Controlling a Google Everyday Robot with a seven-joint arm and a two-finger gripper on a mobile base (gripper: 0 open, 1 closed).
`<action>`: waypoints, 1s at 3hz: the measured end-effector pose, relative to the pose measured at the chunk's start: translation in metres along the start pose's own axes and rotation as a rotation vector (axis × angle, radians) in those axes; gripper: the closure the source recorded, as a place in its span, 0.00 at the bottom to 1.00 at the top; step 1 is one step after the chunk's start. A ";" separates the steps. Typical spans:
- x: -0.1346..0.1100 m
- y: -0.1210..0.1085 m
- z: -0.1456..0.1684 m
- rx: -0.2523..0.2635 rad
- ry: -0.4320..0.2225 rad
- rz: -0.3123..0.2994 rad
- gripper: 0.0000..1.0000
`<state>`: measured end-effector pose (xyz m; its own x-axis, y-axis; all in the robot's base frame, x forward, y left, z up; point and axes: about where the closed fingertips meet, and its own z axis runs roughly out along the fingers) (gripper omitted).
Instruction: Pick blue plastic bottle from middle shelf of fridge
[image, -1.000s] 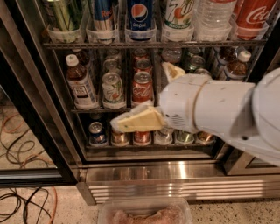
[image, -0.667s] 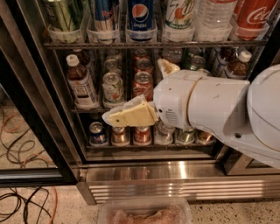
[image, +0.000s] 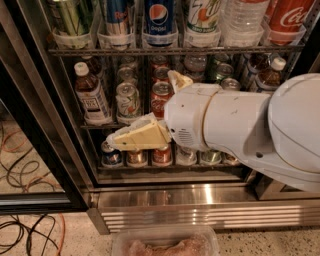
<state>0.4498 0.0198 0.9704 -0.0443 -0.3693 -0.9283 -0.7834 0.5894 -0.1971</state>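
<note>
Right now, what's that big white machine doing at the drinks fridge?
A robot arm is reaching into the fridge for the blue plastic bottle, the white-capped one with a dark drink at the left end of the middle shelf. Its gripper is open and empty, in front of the cans just right of that bottle. The bottle stands upright and has not yet been touched.

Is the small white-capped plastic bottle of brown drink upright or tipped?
Upright: bottle stands on the wire shelf, cap up; the gripper hangs lower right, apart.
</note>
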 end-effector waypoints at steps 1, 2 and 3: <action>-0.005 0.017 0.016 -0.046 -0.020 -0.014 0.00; -0.007 0.038 0.033 -0.101 -0.029 -0.026 0.00; -0.009 0.039 0.035 -0.089 -0.034 -0.037 0.00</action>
<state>0.4408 0.0714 0.9603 0.0058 -0.3643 -0.9312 -0.8362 0.5089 -0.2043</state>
